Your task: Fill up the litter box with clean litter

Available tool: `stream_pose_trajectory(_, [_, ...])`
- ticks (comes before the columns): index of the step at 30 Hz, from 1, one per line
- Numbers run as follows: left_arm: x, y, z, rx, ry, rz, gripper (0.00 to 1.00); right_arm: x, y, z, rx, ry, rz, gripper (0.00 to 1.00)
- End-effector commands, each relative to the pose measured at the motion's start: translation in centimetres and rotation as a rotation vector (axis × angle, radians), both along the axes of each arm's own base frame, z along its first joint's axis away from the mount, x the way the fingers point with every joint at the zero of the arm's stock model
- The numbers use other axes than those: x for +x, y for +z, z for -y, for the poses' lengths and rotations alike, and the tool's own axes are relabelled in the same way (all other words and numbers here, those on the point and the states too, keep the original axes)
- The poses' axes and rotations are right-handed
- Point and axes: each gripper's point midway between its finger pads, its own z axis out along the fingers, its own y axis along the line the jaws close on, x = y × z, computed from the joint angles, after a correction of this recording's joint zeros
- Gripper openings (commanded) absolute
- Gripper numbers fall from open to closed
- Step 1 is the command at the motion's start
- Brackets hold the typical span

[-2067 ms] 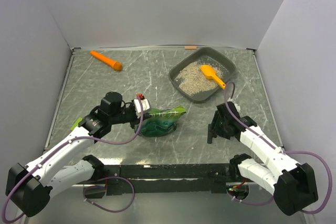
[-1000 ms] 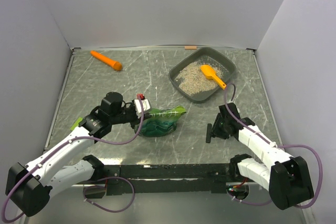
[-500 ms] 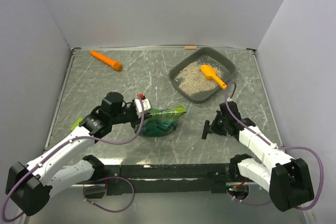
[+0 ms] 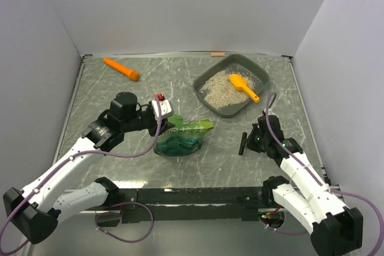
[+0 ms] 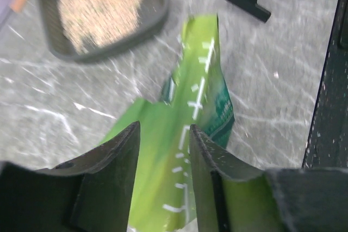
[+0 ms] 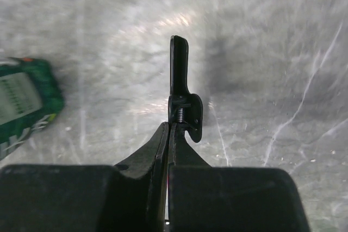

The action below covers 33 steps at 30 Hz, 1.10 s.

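Within the last second the left gripper [image 5: 164, 130] has parted its jaws – they stand apart on either side of the green bag's [image 4: 182, 136] crumpled top, and whether either pad touches the film I cannot tell. The arm has drawn up and back, and the bag sits a little taller on the desk [image 4: 150, 82], its printed face showing. The right gripper [image 4: 243, 142] has closed its jaws on a black clip, over bare desk to the right of the bag.

That reads as the bag being let go – pouring looks finished. The litter box [image 4: 259, 71] lies at the back of the desk, right of centre, close to the bag: dark grey matte plastic, rounded corners, low sloping walls. The clean litter [image 4: 215, 90] covers most of its floor, pale and sandy, with a small orange scoop [image 4: 242, 86] lying on it. The bag is glossy, thin and creased; the desk is grey with marbled white streaks
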Motion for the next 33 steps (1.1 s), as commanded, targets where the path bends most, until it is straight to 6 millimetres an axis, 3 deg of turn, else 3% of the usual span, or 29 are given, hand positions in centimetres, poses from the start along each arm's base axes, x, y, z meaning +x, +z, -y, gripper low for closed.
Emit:
stream_pose_trajectory(1, [-0.5, 4.9, 0.1, -0.055, -0.010, 0.051, 0.48, 1.5, 5.0, -0.9, -0.010, 0.103, 0.135, 0.00])
stream_pose_trajectory(4, [-1.0, 7.3, 0.2, -0.108, -0.009, 0.050, 0.48, 2.0, 8.4, -3.2, 0.016, 0.228, 0.235, 0.00])
stream_pose_trajectory(5, [-1.1, 7.9, 0.4, -0.130, -0.012, 0.045, 0.49, 2.4, 10.6, -4.0, 0.033, 0.262, 0.297, 0.00])
stream_pose_trajectory(9, [-2.1, 9.8, 1.1, -0.245, -0.001, -0.073, 0.51, 0.8, 16.8, -9.5, 0.089, 0.513, 0.465, 0.00])
stream_pose_trajectory(14, [-3.0, 11.8, 2.1, -0.386, 0.035, -0.273, 0.48, -1.1, 23.0, -13.9, 0.121, 0.701, 0.598, 0.00])
stream_pose_trajectory(17, [-3.6, 13.2, 2.3, -0.484, 0.035, -0.326, 0.47, -2.2, 25.7, -15.5, 0.146, 0.779, 0.651, 0.00])
stream_pose_trajectory(23, [-6.0, 17.2, 1.7, -0.660, -0.033, -0.321, 0.48, -3.4, 28.1, -17.9, 0.213, 0.856, 0.693, 0.00])
stream_pose_trajectory(28, [-6.4, 17.3, 1.8, -0.673, -0.038, -0.362, 0.49, -4.8, 31.1, -19.5, 0.343, 0.909, 0.752, 0.00])
stream_pose_trajectory(33, [-5.6, 17.4, 1.5, -0.723, 0.020, -0.397, 0.49, -5.8, 34.1, -19.5, 0.418, 0.912, 0.810, 0.00])
